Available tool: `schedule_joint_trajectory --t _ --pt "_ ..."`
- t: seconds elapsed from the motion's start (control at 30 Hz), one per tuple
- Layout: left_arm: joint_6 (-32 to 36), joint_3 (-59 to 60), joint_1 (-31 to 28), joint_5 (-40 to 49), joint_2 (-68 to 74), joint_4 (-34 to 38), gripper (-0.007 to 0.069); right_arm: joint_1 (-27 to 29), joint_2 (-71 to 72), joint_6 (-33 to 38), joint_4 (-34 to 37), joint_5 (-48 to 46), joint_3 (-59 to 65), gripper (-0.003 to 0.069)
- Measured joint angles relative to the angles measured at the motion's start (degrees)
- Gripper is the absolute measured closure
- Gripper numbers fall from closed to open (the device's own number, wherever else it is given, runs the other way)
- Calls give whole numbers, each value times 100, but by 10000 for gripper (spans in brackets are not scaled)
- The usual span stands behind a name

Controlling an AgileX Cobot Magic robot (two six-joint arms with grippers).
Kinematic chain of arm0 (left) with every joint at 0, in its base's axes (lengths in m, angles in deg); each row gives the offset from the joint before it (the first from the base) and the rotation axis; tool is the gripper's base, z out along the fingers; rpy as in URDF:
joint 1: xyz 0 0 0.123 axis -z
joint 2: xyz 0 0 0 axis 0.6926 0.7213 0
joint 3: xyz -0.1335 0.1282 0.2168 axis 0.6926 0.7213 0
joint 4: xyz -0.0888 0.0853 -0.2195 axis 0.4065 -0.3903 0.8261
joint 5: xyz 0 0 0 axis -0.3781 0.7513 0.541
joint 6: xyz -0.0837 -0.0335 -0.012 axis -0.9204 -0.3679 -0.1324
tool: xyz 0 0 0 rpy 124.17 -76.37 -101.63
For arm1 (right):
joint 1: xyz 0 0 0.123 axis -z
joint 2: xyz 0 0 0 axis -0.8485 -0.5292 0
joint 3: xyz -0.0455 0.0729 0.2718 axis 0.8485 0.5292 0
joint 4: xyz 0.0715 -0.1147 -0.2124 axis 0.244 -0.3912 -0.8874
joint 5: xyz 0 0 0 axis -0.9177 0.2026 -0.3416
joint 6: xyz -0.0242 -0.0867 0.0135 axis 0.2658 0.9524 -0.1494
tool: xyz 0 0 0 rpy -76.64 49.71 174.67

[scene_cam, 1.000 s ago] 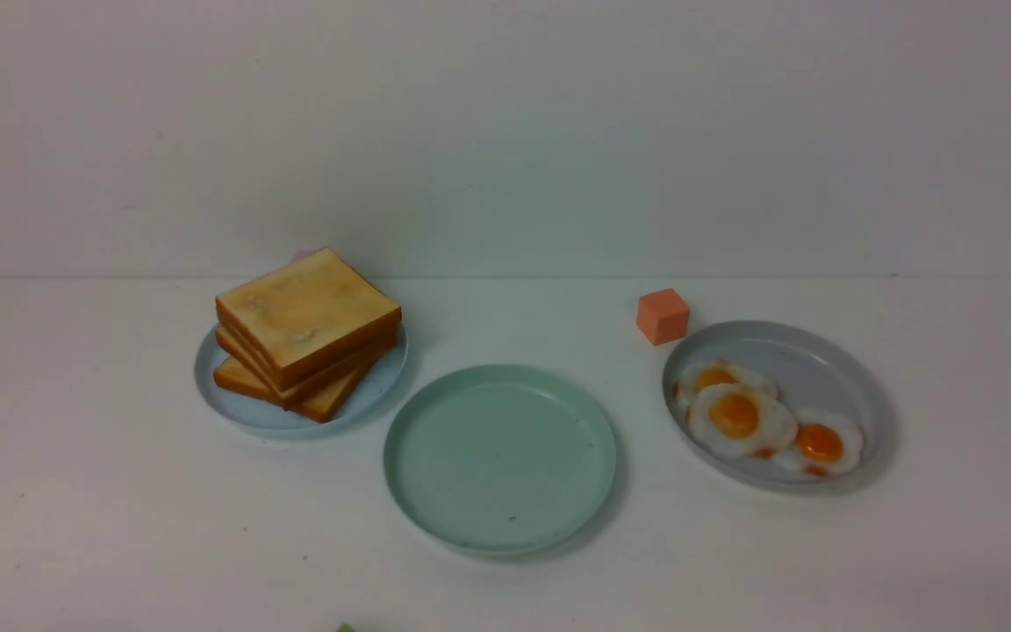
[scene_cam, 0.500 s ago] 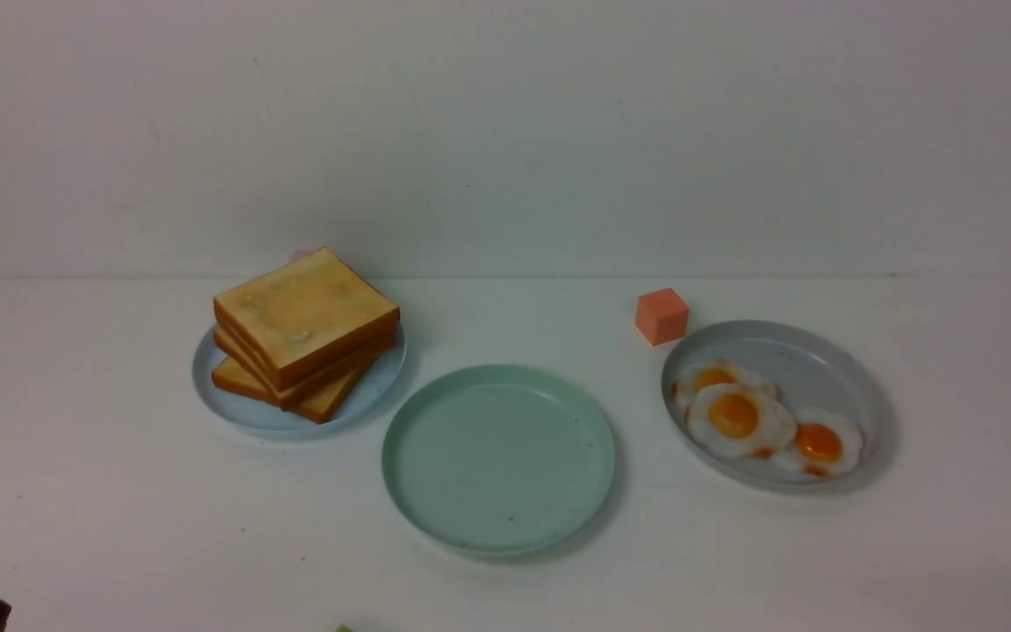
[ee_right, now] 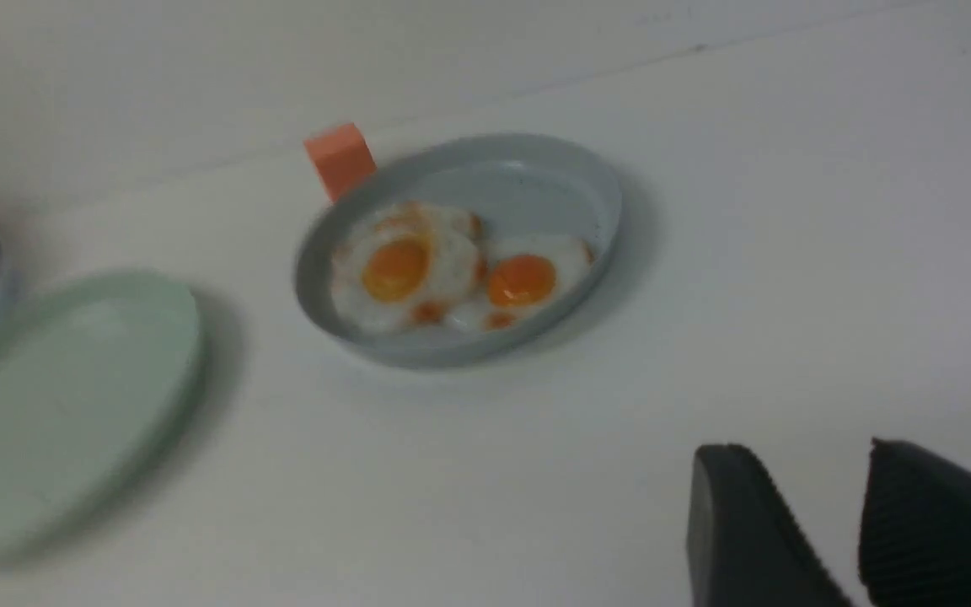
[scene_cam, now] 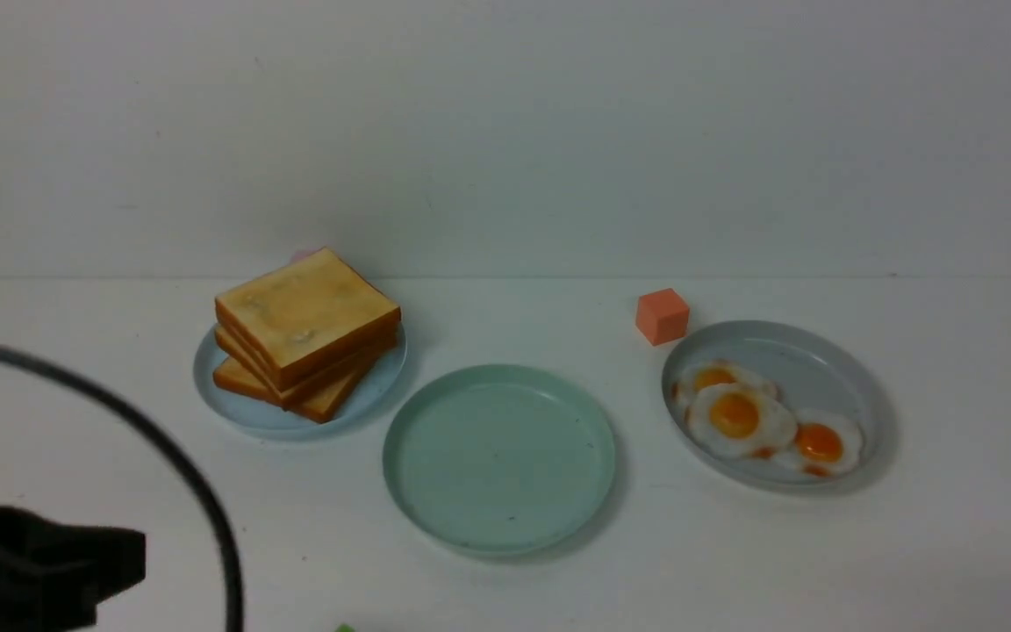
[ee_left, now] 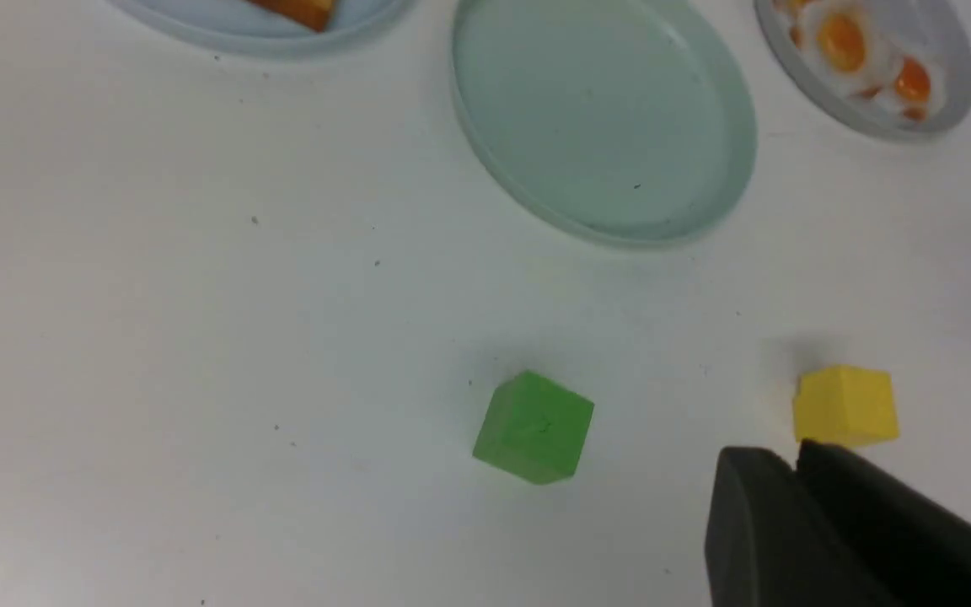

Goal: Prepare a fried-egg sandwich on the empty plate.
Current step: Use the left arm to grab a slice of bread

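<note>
In left-wrist view only: yellow cube [ee_left: 845,405] | left pincer [ee_left: 793,459] pressed together | right pincer [ee_right: 810,455] spread

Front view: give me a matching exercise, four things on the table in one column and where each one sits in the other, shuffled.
Things:
1. toast stack
2. fried eggs
3. orange cube
4. mint-green plate

Places:
A. on the grey plate
B. in the middle, between the other two plates
C. on the pale blue plate
D. on the table, by the grey plate's far left edge

Pairs: 1-C, 2-A, 3-D, 4-B
</note>
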Motion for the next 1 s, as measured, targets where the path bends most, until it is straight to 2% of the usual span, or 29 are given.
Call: schedule_joint_trajectory --t 0.13,0.27,0.4,0.47,0.6,0.67,0.7,0.77,0.87,0.93,0.97,1.0 --pt "74 -515 0 -46 903 103 555 0 0 -596 959 829 0 418" --pt "212 -847 2 -114 1483 165 559 -12 0 -789 1405 1085 -46 419" --pt "502 -1230 357 -160 1997 181 638 -291 -267 -531 1451 -329 -1122 491" --pt "615 -1375 681 -182 2152 175 638 -478 -710 30 1296 -1389 -1994 567" --pt "668 -1686 1144 -228 2546 -106 638 -723 -1783 1028 1081 -3086 -3558 665" --pt "668 -1971 1209 -228 2971 -359 638 -767 -2523 1559 1040 -3968 -4406 669" --pt "668 -2001 1209 -228 3012 -385 638 -767 -2582 1653 1026 -4043 -4468 669" --pt "676 -2376 1149 -230 3524 -635 638 -897 -3203 2064 1074 -4775 -5046 668" --pt "703 -3146 917 -155 4405 -880 638 -1418 -3654 2474 1415 -5079 -5585 663" --pt "743 -3595 755 -47 4997 -1021 638 -1814 -3788 2716 1639 -5043 -5813 660" --pt "750 -3644 755 -47 4997 -1041 638 -1814 -3788 2740 1657 -5035 -5813 660" --pt "799 -4016 675 38 5452 -1260 638 -2102 -3829 2898 1748 -4981 -5938 659"
